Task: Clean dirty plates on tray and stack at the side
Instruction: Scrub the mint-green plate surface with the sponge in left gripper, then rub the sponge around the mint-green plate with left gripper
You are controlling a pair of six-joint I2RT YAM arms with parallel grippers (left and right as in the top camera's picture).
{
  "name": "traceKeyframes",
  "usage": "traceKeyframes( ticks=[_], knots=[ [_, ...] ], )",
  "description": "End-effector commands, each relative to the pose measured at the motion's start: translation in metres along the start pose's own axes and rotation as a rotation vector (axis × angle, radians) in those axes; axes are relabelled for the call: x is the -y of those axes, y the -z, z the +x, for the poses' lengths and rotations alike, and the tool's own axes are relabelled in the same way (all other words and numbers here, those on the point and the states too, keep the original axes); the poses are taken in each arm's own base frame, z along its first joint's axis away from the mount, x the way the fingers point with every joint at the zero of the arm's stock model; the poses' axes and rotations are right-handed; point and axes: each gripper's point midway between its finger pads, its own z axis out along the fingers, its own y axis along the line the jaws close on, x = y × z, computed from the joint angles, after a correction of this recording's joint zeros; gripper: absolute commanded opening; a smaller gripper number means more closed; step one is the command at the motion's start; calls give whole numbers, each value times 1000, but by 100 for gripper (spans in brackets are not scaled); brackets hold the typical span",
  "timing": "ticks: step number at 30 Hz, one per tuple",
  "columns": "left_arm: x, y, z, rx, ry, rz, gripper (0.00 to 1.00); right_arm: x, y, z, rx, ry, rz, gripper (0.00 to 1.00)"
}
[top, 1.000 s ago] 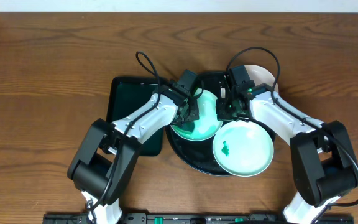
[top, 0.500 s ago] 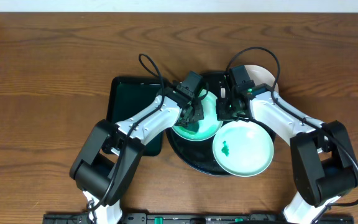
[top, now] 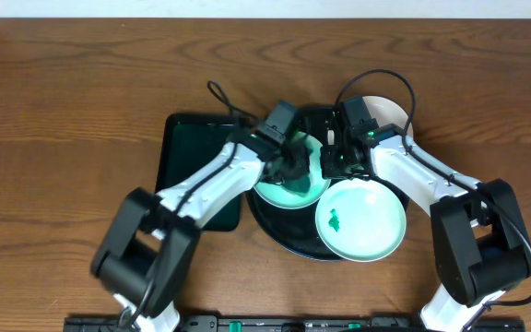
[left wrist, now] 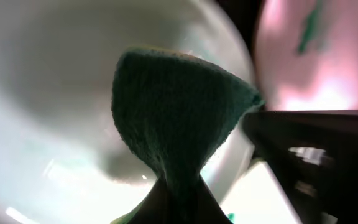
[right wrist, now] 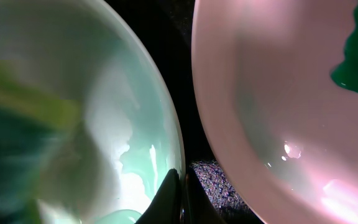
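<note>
While the overhead view hides both grips above the black tray (top: 277,231) at centre frame, the left wrist view shows the left hand (left wrist: 173,205) pinching a green sponge (left wrist: 173,118) onto the mint plate (left wrist: 48,81); the right wrist view shows the right hand (right wrist: 178,200) clamping that plate's rim.

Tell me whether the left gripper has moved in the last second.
Yes. The left gripper, clamping a dark green sponge, has slid slightly across the mint plate, away from the rectangular green tray and toward the right gripper.
</note>
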Motion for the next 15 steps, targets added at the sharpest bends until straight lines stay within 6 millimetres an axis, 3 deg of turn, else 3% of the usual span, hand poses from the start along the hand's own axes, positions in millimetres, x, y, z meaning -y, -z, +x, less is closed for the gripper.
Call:
traceKeyframes(
  ticks=[1,3,8,15],
  knots=[
    [9,37,-26,85,-11,65,8,-12,-3,5,-18,33,-48,1],
    [0,38,-31,103,-14,34,7,-12,-3,5,-18,34,-48,1],
    [-44,39,-31,136,14,-179,8,-12,-3,5,-18,33,-48,1],
    [-64,27,-14,101,23,-225,8,-12,-3,5,-18,33,-48,1]
  ],
)
